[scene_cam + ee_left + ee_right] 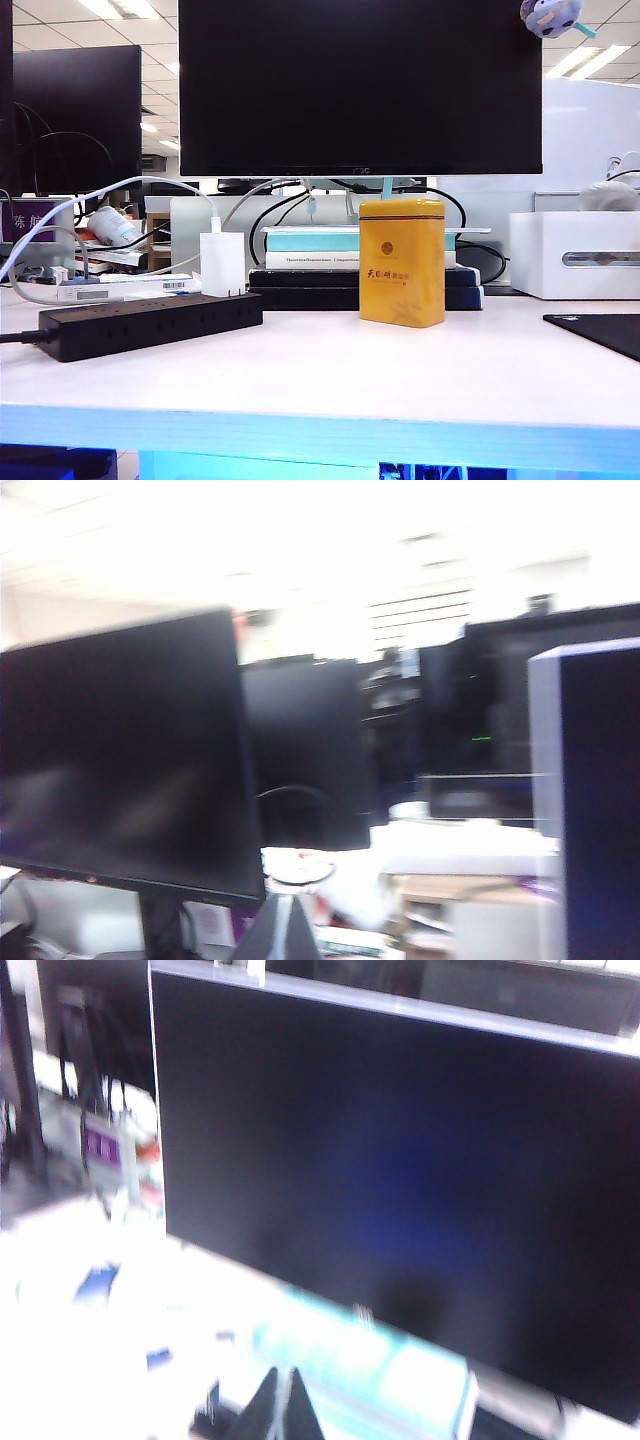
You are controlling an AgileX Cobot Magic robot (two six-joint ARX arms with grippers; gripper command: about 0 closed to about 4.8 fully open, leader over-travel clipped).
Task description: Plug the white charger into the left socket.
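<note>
Standing upright at the right end of the black power strip (pixel 150 325), seemingly plugged in, though which socket cannot be told: white charger (pixel 222 263), thin cable arching away. No arm visible over the table. Left gripper (pixel 285 930) closed on nothing, raised and facing monitors. Right gripper (pixel 283 1408) likewise closed and empty, facing the big monitor (pixel 360 88). Probably finished if that end holds the left socket.
</note>
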